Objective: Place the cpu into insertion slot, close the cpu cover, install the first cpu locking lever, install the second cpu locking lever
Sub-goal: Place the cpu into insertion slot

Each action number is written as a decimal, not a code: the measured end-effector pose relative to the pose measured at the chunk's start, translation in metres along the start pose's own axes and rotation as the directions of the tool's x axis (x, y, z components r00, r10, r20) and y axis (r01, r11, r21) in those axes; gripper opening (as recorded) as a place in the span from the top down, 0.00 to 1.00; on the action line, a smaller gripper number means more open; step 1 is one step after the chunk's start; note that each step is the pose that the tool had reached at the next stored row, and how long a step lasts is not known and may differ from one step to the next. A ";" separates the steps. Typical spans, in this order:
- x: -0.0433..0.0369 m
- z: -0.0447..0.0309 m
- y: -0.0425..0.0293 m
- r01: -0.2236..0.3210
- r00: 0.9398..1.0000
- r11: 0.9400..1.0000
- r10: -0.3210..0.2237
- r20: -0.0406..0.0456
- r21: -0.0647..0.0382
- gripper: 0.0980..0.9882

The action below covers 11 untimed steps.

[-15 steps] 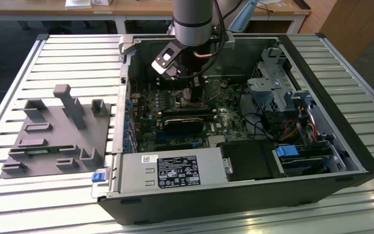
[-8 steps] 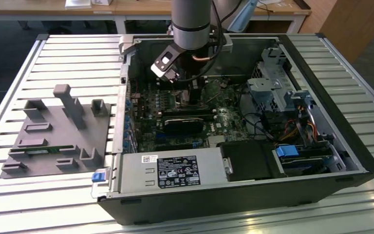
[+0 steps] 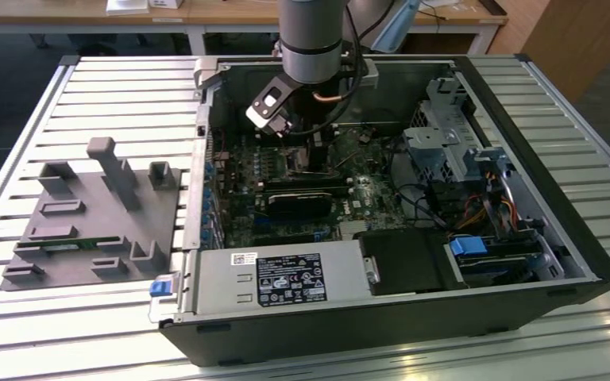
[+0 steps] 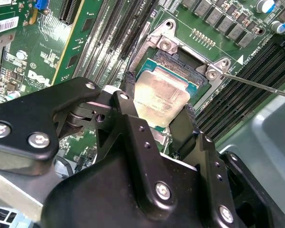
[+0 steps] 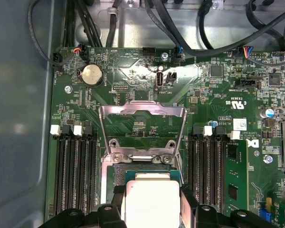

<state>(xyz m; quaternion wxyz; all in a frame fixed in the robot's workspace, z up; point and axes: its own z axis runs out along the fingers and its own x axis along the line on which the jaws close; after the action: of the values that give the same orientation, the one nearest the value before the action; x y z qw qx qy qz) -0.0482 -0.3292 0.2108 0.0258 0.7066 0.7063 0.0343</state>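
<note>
I find my gripper (image 4: 157, 108) pinching the cpu (image 4: 162, 95) over the insertion slot (image 4: 178, 64), cpu cover (image 5: 142, 109) raised. I judge it must settle level, edges square, unforced.

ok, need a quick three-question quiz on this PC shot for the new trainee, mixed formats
1. True or false: the metal cover is shut over the chip.
2. The end effector is nearest to: A) the chip, B) the round battery, C) the grey parts tray.
3. Fill in: the long memory slots run on ___ sides of the socket.

Key: 1 false, the cover stands flipped open; 2 A; 3 both.
</note>
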 end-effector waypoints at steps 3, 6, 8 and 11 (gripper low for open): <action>0.0007 0.0003 0.0000 0.000 1.000 1.000 0.000 0.000 0.000 0.50; 0.0017 0.0011 -0.0001 0.000 1.000 1.000 0.000 0.000 0.000 0.50; 0.0028 0.0020 -0.0002 0.000 1.000 1.000 0.000 0.000 0.000 0.50; 0.0038 0.0029 -0.0003 0.000 1.000 1.000 0.000 0.000 0.000 0.50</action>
<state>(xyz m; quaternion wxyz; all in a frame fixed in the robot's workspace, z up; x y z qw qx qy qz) -0.0482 -0.3254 0.2079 0.0258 0.7067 0.7063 0.0342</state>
